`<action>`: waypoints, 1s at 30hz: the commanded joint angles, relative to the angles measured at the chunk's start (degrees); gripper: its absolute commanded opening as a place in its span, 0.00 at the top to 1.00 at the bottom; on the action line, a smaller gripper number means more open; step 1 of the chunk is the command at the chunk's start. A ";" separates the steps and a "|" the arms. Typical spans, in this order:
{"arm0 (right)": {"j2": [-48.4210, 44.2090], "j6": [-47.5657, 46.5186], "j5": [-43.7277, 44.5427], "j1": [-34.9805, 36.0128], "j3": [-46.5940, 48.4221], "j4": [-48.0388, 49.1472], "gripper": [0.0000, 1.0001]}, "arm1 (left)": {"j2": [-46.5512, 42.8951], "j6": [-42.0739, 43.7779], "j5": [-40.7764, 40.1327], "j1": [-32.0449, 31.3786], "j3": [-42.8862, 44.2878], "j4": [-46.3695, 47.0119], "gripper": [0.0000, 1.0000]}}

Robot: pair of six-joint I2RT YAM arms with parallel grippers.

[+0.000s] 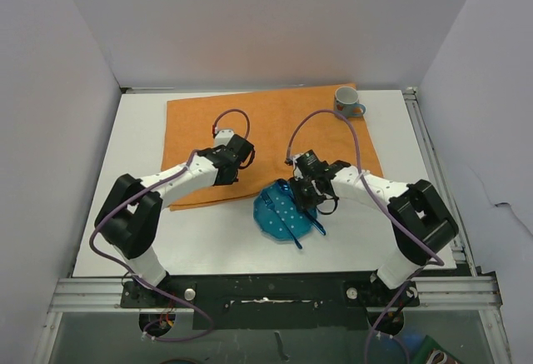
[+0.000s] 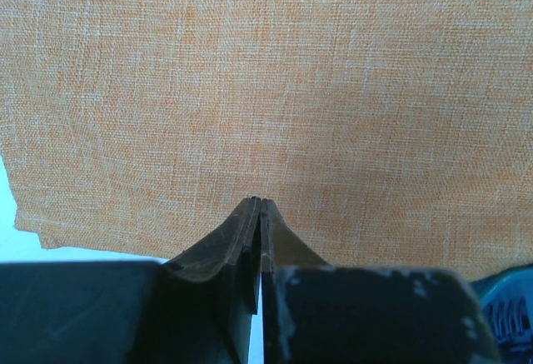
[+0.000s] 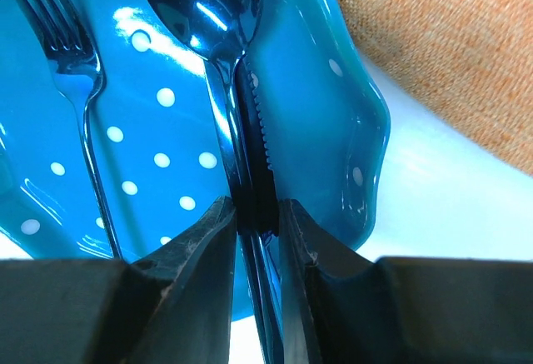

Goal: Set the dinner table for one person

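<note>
A blue plate with white dots (image 1: 273,214) (image 3: 325,122) lies on the white dinner table (image 1: 208,239), just off the near edge of the orange cloth (image 1: 275,127). On the plate rest a blue fork (image 3: 73,64), a blue spoon (image 3: 204,2) and a serrated blue knife (image 3: 260,135). My right gripper (image 1: 303,194) (image 3: 254,210) is shut on the spoon and knife together, at their handles. Over the cloth (image 2: 266,89), the left gripper (image 1: 246,154) (image 2: 261,202) is shut with nothing in it.
A mug (image 1: 348,102) stands at the cloth's far right corner. Cutlery handles (image 1: 296,236) stick out past the plate's near rim. White walls enclose the table on three sides. A corner of the plate (image 2: 508,306) shows at the left wrist view's bottom right.
</note>
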 commanded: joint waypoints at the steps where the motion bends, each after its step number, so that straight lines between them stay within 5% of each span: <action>1: 2.02 -0.70 1.41 -2.53 2.63 6.15 1.00 | 0.40 -0.43 -0.22 -0.41 1.30 1.66 0.98; 21: -0.86 -0.43 0.84 -3.49 3.87 4.72 1.00 | 1.45 -1.02 0.70 -1.02 1.84 1.84 0.98; 30: -4.02 -1.74 1.30 -4.57 11.61 -0.03 1.00 | 1.71 -1.13 0.15 -1.59 3.74 0.45 0.98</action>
